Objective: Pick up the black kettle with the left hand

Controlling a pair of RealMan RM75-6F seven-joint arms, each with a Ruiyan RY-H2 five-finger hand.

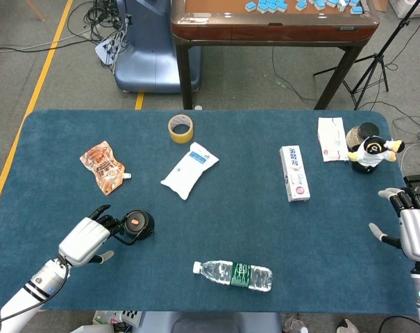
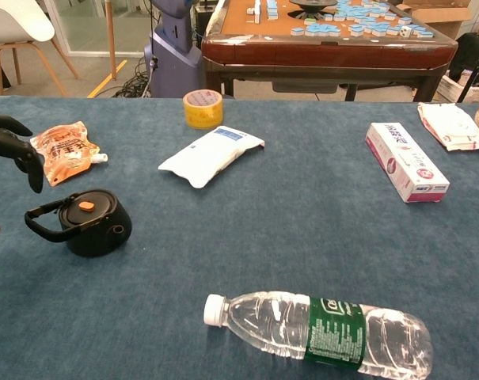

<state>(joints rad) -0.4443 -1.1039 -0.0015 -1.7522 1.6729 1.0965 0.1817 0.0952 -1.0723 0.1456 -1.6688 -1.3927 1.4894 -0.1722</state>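
We find the kettle (image 1: pixel 135 224) standing upright on the blue table (image 1: pixel 223 229), toward its front-left part, lid on, with an orange knob on top. Its loop handle points toward the robot's left. We cannot see inside it.

The left hand (image 1: pixel 87 239) sits just beside that handle, its dark fingers (image 2: pixel 17 150) spread and reaching over the loop; in the chest view the fingertips hang above the handle without closing on it. It holds nothing. We cannot tell whether any finger touches the handle.

In front of the kettle, nearer the table's front edge, a clear bottle (image 1: pixel 232 275) lies on its side, white cap on, green label around its middle; it looks clear inside, and we cannot tell a liquid level. Behind the kettle lies an orange pouch (image 1: pixel 104 166) with a white spout, flat on the cloth. To its right lies a white packet (image 1: pixel 189 169), also flat, and beyond that a tape roll (image 1: pixel 180 128) near the far edge.

Well apart on the right side we note a long box (image 1: pixel 294 173) lying flat, a white wrapper (image 1: pixel 331 139) near the far-right corner, and a penguin toy (image 1: pixel 373 152) just beside a dark round object that we cannot identify.

The right hand (image 1: pixel 409 225) is at the table's right edge, fingers apart, holding nothing.

Beyond the table stands a brown table (image 1: pixel 272 21) with blue tiles on top.
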